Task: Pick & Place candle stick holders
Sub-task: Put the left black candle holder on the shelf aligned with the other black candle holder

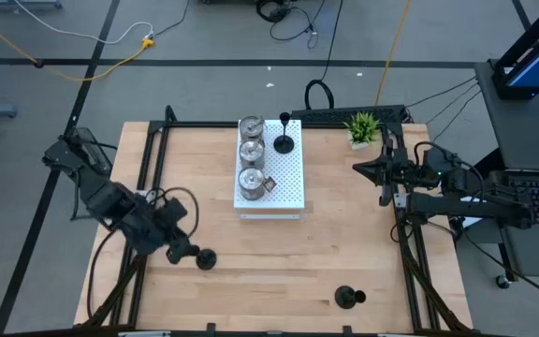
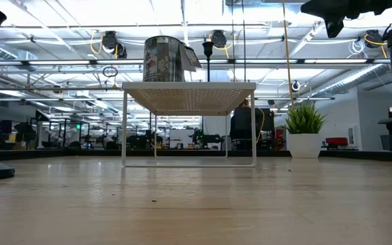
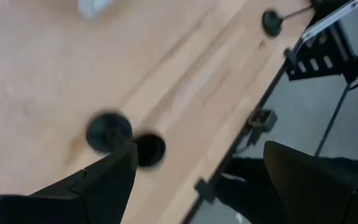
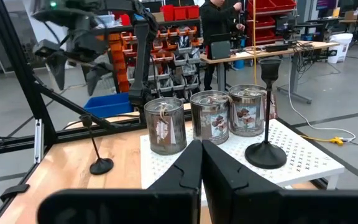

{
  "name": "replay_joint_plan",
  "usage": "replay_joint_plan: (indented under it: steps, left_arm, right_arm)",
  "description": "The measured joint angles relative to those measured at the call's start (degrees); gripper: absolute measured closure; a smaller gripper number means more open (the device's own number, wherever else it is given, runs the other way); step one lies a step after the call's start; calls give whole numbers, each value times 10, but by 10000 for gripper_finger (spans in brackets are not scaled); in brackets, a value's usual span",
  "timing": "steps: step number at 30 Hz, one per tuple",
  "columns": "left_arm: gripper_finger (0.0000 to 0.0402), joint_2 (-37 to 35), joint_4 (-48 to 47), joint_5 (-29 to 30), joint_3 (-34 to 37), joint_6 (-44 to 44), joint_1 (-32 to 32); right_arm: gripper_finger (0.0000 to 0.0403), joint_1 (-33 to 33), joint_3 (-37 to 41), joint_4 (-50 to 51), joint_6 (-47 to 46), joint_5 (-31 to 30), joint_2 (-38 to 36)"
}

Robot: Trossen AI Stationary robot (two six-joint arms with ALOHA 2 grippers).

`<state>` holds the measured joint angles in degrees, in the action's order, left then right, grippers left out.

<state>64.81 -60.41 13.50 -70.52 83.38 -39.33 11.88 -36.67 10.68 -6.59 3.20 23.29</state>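
Left hand (image 1: 178, 245) over near-left bench (image 1: 251, 281), fingers spread, holding nothing; black holder (image 1: 205, 258) just beside it on the wood. White perforated board (image 1: 284, 183) mid-bench w/ three silver cups (image 1: 252, 153) in a row plus one black holder (image 1: 284, 142) at far edge. Third black holder (image 1: 348, 298) near edge, right of centre. Potted plant (image 1: 363, 127) far right. Right hand (image 1: 363, 168) beside right rail, fingers pressed together, empty.
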Motion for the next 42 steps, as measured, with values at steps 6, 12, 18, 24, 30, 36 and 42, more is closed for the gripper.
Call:
replay_joint_plan:
  steps: [6,12,18,24,30,36,42]
  left_arm:
    - [50,29,-24,0,0,166,-92]
    - [50,80,-75,65,0,264,-185]
    - [50,156,-132,110,0,269,-228]
    - [50,222,-138,111,0,246,-231]
    - [50,271,-126,115,0,237,-230]
    - [50,286,-65,118,0,239,-229]
    - [50,286,0,121,0,232,-228]
  right_arm:
    - [402,0,0,4,0,0,0]
    - [401,0,0,8,0,0,0]
    - [402,0,0,7,0,0,0]
    - [402,0,0,7,-1,0,0]
    - [401,0,0,7,-2,0,0]
    - [402,0,0,7,-2,0,0]
    - [402,0,0,7,-2,0,0]
